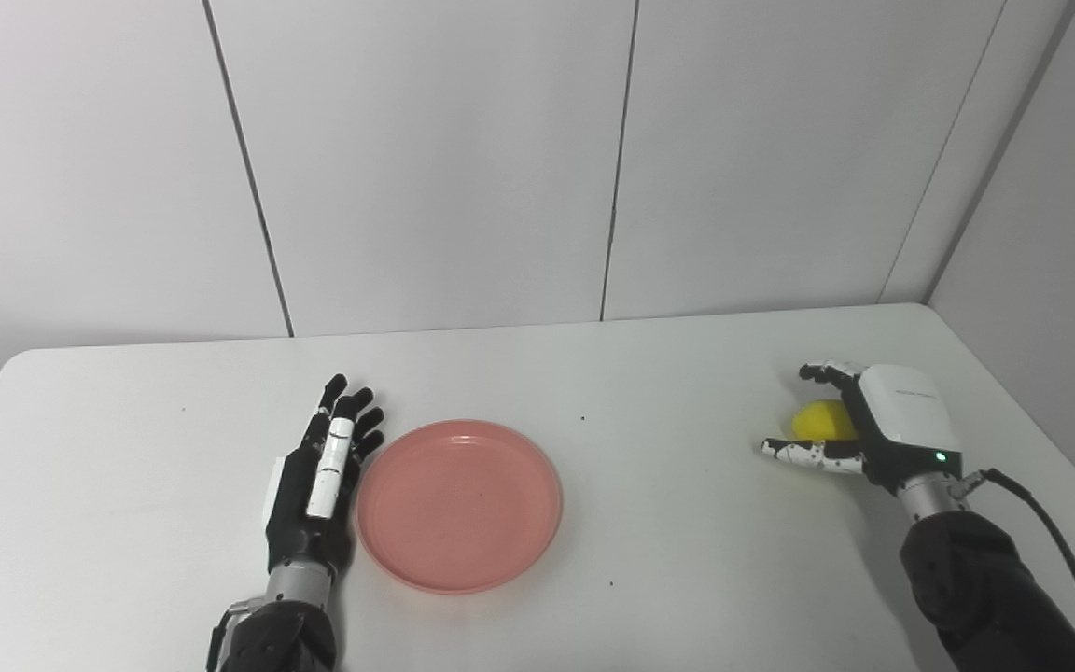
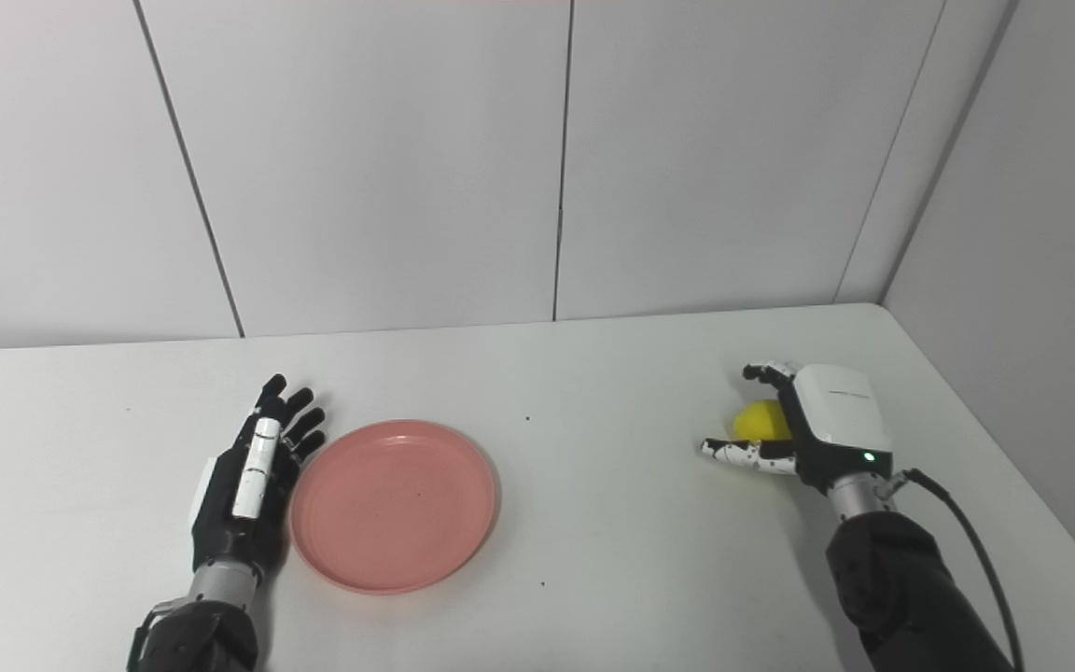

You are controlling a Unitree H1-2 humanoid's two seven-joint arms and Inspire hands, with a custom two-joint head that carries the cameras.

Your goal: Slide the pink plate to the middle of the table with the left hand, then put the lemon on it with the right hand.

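1. both forearms enter from the bottom edge, dark sleeved; the right one has a black cable [image 1: 1055, 541] looping off its wrist toward the bottom right corner.
2. left hand [image 1: 318, 476] is held on edge at the white table [image 1: 668, 523], thumb side up, palm facing the plate, black with a white strip along one finger, fingers straight and slightly fanned, pointing away from the camera. holds nothing. its palm side sits right against the left rim of the pink plate [image 1: 459, 504]; actual contact too close to call.
3. pink plate is round, shallow, raised rim, nothing on it. sits a bit left of the table's middle, in the near half.
4. few tiny dark specks on the table: one just past the plate's near right edge, one beyond the plate toward the centre.
5. right hand [image 1: 859, 425] is well apart from the plate, near the table's right edge. white back shell with a small green light at the wrist, black and white speckled fingers. fingers curl over the far side of the lemon [image 1: 822, 420], thumb reaches out along the near side. cupped partly open around it; cannot tell if it is actually gripping or just touching.
6. lemon is yellow, mostly hidden behind the hand, seems to rest on the table at the right side, not on the plate.
7. far edge of the table meets a pale panelled wall [image 1: 425, 159] with dark vertical seams; a corner shows at the right.
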